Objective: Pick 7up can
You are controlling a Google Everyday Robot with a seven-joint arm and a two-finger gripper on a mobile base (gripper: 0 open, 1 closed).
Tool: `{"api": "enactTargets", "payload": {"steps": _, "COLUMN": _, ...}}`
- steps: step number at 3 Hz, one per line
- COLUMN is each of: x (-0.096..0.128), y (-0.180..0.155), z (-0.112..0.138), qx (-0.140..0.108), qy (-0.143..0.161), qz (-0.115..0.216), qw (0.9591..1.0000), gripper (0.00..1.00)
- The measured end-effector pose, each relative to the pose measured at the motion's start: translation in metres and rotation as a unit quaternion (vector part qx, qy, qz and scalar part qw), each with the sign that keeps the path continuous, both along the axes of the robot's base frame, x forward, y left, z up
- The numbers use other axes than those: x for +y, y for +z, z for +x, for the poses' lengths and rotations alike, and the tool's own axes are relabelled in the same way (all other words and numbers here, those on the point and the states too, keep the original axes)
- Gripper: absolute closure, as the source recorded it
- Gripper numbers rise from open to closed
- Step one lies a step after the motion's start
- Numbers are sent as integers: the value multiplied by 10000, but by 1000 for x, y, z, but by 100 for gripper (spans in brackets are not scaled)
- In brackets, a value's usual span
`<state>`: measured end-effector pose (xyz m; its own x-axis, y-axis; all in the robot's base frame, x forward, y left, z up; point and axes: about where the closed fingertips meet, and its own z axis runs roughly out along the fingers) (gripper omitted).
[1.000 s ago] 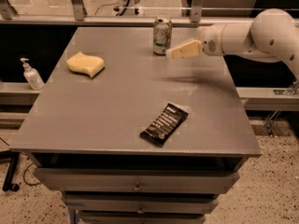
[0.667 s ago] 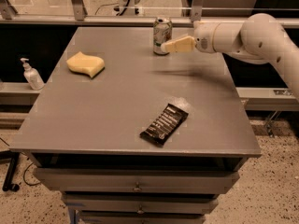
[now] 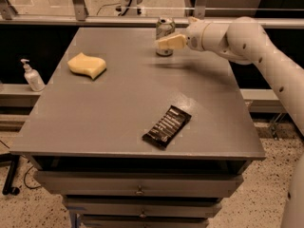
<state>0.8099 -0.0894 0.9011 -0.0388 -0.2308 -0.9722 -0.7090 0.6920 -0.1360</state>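
Since the earlier frame, the white jointed arm [image 3: 247, 37] has reached further in from 3 o'clock. Its cream gripper [image 3: 167, 42] now overlaps the pale, green-marked, silver-topped 7up can [image 3: 165, 26], which stands upright at 12 o'clock on the grey table [image 3: 118, 108]. The gripper is still wide open; whether it is starting to close cannot be determined. A yellow sponge [image 3: 87, 65] lies at 10 o'clock and a black wrapped snack bar [image 3: 166, 126] at 5 o'clock, both well apart from the can.

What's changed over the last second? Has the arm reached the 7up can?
The gripper has moved left across the far side of the table and now overlaps the lower half of the 7up can in the camera view. It has not yet taken hold. The can stands upright where it was. The yellow sponge and dark snack bar have not moved.
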Motion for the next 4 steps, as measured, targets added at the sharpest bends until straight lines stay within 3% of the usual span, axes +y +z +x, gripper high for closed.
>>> {"api": "enactTargets", "payload": {"steps": 1, "x": 10, "y": -6, "z": 8, "qx": 14, "qy": 71, "qz": 28, "qw": 10000, "gripper": 17}}
{"api": "enactTargets", "payload": {"steps": 2, "x": 14, "y": -9, "z": 7, "qx": 49, "qy": 139, "qz": 115, "qw": 9998, "gripper": 41}}
{"api": "enactTargets", "payload": {"steps": 4, "x": 13, "y": 7, "z": -20, "qx": 6, "qy": 429, "qz": 474, "qw": 9980, "gripper": 88}}
